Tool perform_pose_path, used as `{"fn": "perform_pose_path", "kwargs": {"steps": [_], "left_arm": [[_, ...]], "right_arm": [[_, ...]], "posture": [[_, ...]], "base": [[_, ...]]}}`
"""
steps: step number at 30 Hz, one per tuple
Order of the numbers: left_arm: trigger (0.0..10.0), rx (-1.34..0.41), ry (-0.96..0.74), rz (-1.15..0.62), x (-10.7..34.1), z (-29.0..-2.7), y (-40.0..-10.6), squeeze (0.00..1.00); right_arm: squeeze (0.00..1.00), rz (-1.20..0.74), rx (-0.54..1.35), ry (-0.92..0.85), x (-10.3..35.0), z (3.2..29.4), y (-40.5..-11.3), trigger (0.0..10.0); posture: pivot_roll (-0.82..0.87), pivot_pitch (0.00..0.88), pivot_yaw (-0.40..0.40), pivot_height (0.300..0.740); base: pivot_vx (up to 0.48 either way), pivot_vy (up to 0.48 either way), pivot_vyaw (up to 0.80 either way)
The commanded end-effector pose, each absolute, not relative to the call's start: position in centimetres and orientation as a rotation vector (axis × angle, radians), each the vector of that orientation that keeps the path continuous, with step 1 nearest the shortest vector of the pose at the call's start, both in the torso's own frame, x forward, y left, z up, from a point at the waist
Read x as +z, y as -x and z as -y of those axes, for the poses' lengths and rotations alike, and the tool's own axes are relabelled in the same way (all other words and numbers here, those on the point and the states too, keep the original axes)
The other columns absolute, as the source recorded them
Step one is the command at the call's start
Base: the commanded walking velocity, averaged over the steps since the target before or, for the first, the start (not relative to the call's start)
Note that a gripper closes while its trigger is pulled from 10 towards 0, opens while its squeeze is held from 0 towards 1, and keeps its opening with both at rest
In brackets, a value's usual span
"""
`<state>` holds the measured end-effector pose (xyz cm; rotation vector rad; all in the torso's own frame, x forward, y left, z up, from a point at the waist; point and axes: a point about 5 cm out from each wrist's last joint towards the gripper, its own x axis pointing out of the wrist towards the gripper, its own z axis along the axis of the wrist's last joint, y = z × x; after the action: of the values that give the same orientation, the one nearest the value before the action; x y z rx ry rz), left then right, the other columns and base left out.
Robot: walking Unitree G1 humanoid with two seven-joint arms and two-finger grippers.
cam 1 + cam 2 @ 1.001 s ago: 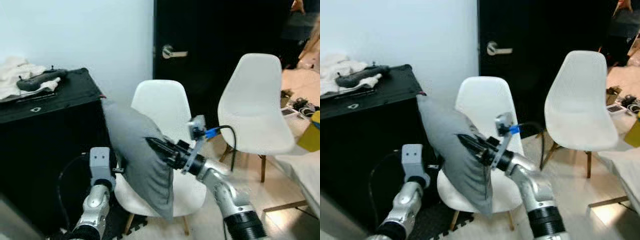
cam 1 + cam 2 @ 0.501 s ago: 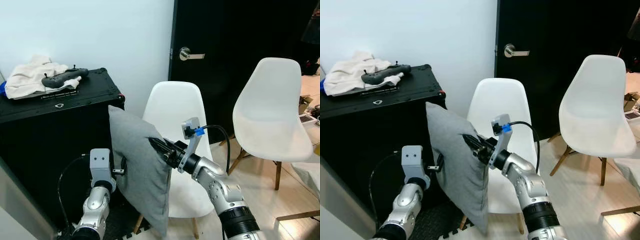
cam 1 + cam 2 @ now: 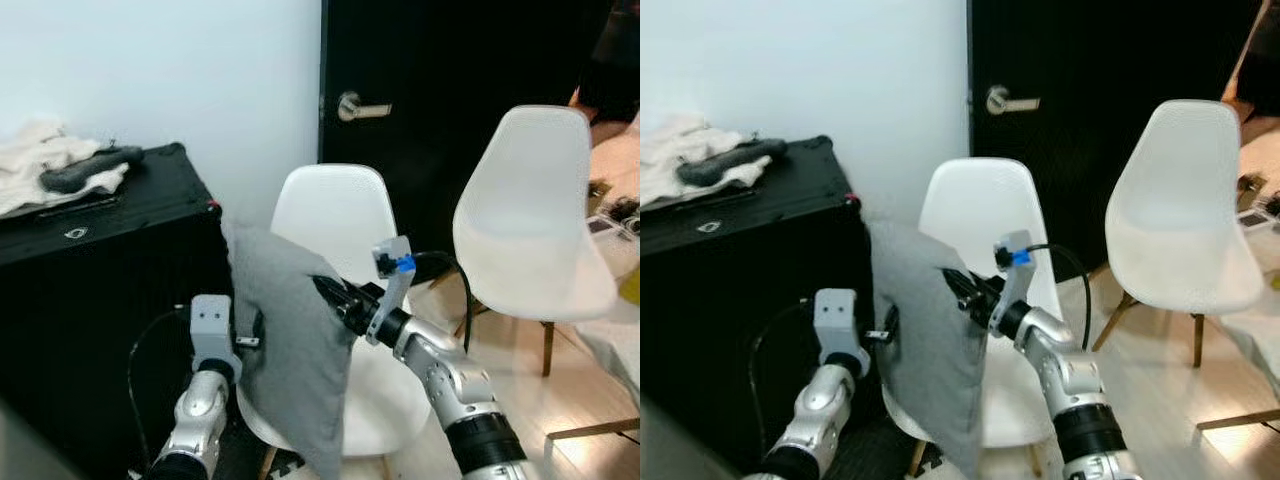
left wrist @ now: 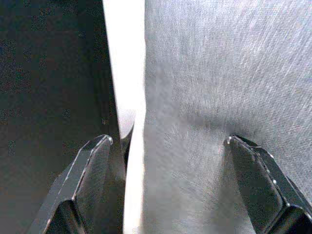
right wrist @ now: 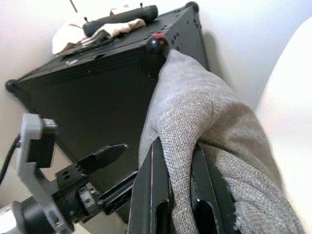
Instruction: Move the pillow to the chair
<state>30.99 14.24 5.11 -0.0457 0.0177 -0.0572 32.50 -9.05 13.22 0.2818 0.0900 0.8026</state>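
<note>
Grey pillow [image 3: 290,340] is held upright between both grippers, its lower edge over the seat front of the near white chair [image 3: 335,225]. Right gripper [image 5: 173,195] is clamped narrow on a fold at the pillow's 3 o'clock edge. Left gripper [image 4: 168,161] is spread wide at the pillow's 9 o'clock side; one finger [image 4: 253,170] lies against the fabric, the other beside the chair rim. Black case [image 3: 95,290] stands at 9 o'clock. Second white chair [image 3: 525,220] is seen at 2 o'clock.
</note>
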Motion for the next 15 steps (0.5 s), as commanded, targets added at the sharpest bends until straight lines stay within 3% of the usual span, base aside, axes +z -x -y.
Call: {"fn": "perform_pose_path", "kwargs": {"steps": [1,5,11,15], "left_arm": [[10.0,-0.059,0.042,-0.018,5.26,-14.38,-31.13,0.00],[10.0,-0.056,0.043,-0.029,5.13,-14.25,-31.14,0.00],[10.0,-0.086,0.061,-0.063,4.79,-13.74,-31.18,0.00],[10.0,-0.096,0.034,-0.083,4.66,-13.69,-31.25,0.00]], "right_arm": [[0.00,-0.023,0.830,-0.267,14.41,8.19,-32.69,10.0],[0.00,-0.024,0.829,-0.266,14.38,8.17,-32.65,10.0],[0.00,-0.043,0.817,-0.262,14.09,8.28,-32.64,10.0],[0.00,-0.050,0.810,-0.278,14.01,8.41,-32.66,10.0]], "posture": [[0.11,0.010,0.009,0.700],[0.11,0.006,0.014,0.700],[0.10,0.003,0.016,0.700],[0.09,0.001,0.017,0.700]], "base": [[0.341,0.000,0.00],[0.262,0.000,0.00],[0.000,0.000,0.00],[0.000,-0.437,0.00]]}}
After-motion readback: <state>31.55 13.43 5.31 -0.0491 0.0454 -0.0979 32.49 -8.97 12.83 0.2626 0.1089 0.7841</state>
